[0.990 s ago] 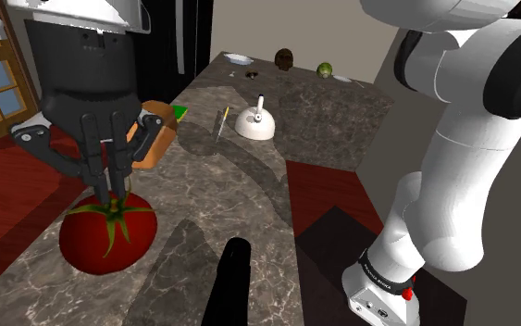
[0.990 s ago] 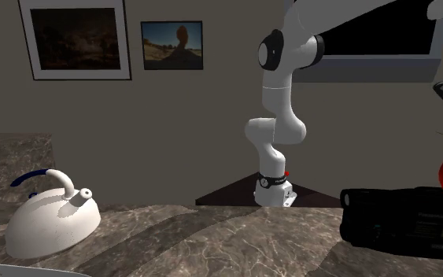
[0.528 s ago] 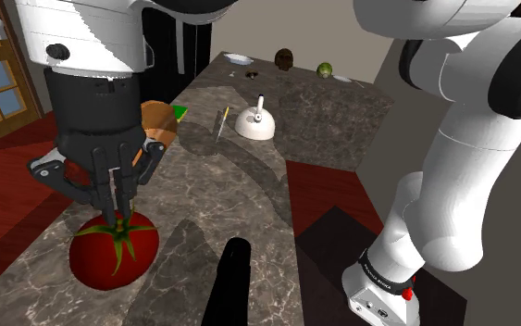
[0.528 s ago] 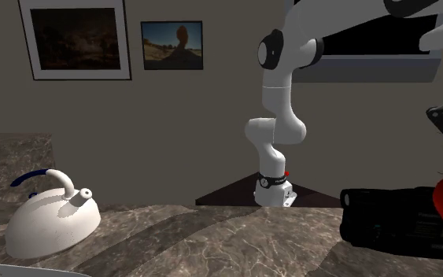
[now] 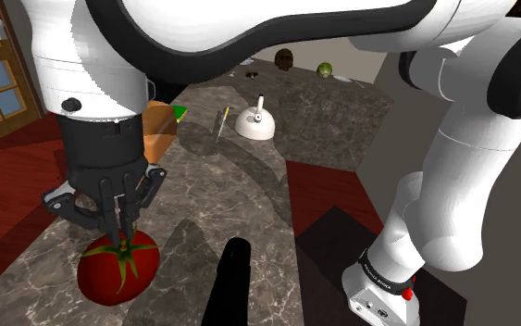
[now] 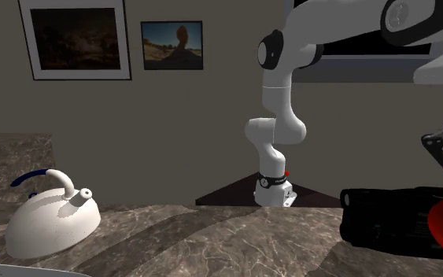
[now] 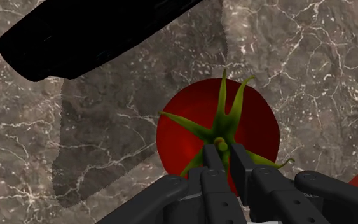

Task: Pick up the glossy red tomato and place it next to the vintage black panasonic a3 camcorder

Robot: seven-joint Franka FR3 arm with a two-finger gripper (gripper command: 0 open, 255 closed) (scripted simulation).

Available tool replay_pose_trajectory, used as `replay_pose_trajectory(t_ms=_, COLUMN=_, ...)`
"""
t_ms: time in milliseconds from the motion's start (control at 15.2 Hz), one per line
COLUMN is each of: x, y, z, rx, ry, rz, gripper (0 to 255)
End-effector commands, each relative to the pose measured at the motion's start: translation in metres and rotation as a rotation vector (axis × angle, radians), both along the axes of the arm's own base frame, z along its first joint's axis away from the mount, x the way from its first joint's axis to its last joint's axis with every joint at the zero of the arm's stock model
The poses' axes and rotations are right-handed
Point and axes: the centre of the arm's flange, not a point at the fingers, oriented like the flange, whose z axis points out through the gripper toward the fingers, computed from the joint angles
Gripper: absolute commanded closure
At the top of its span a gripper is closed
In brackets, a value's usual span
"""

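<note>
A dark marbled stone counter (image 5: 249, 185) is seen running away from the stand (image 5: 328, 245), with red floor (image 5: 8, 194) beside it and a white kettle (image 5: 256, 121) farther along. Over the last second the red tomato (image 5: 117, 270) has been carried downward. It is now seen lower and closer to the black camcorder (image 5: 229, 287), and in the second exterior view it has dropped from above the camcorder's level to just in front of its end. The placing is therefore judged almost complete, though whether the fruit already rests on the stone cannot be told. The green stem is pinched between the nearly closed fingers of the gripper (image 7: 220, 153). The arm (image 5: 452, 167) is arched up from the stand and over the counter, with the wrist turned straight down above the tomato
</note>
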Motion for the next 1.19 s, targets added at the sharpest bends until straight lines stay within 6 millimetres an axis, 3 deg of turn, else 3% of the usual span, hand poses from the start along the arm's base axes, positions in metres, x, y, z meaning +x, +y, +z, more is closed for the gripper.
replay_pose_trajectory(t_ms=0, x=0.000, y=0.000, z=-0.010, rx=0.001, ry=-0.001, rz=0.000, gripper=255)
replay_pose_trajectory(t_ms=1122, x=0.000, y=0.000, z=-0.099, rx=0.001, ry=-0.001, rz=0.000, gripper=255)
